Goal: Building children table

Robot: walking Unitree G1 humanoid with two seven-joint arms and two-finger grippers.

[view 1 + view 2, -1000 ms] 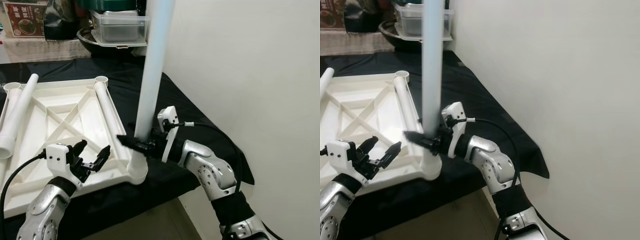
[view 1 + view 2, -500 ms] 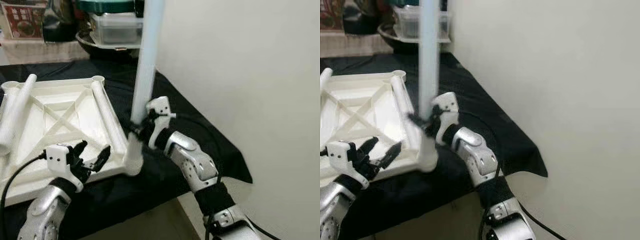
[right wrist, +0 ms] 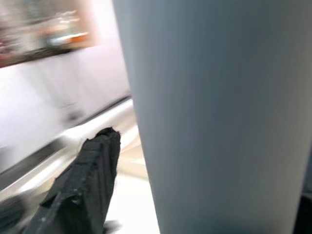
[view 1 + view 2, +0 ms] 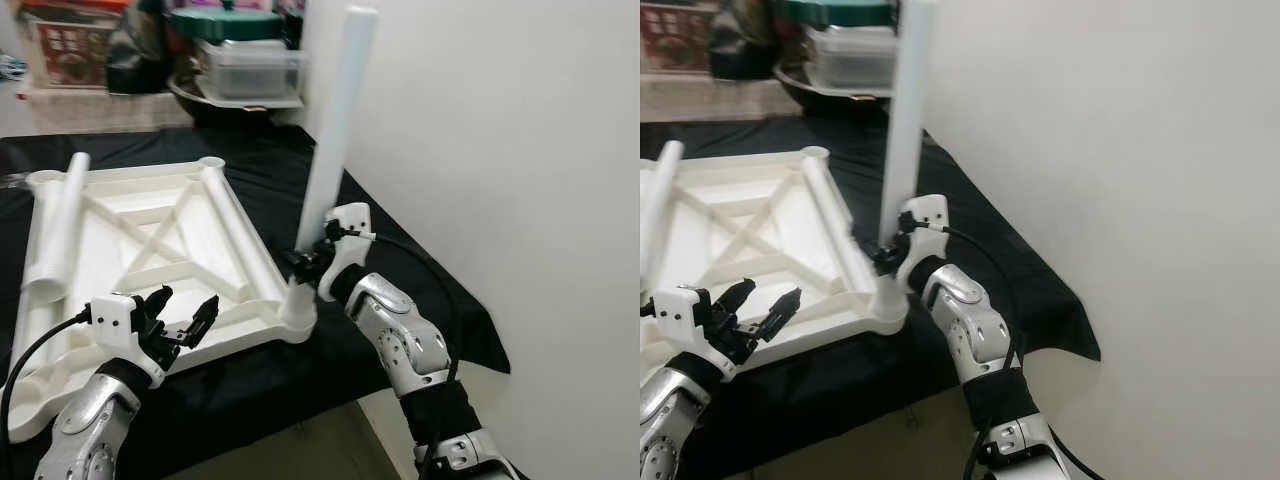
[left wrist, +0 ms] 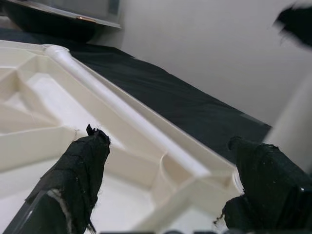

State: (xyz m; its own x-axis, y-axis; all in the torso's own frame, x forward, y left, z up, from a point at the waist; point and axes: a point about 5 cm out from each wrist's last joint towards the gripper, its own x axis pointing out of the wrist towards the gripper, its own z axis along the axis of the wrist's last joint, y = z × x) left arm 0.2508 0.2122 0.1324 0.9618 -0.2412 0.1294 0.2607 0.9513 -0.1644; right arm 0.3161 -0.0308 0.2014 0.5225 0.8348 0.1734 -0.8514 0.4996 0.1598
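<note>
Black cloth is covering the bench where the upturned tabletop (image 4: 150, 250) is lying. Right gripper (image 4: 305, 262) is clamping the white leg (image 4: 335, 130) low down, holding it nearly upright, tilted a little, foot sitting in the near corner socket (image 4: 297, 312). Left gripper (image 4: 182, 322), fingers spread and empty, is hovering over the near rim. Leg-seating looks underway; next likely calls for straightening and pressing down. Three more legs (image 4: 60, 225) are lying on the tabletop; containers (image 4: 245, 65) are crowding the wall behind.

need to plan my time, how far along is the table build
Early. The tabletop lies upside down on the black cloth. The right gripper grips one leg standing in the near corner socket. Three legs lie loose; left gripper open, idle.
</note>
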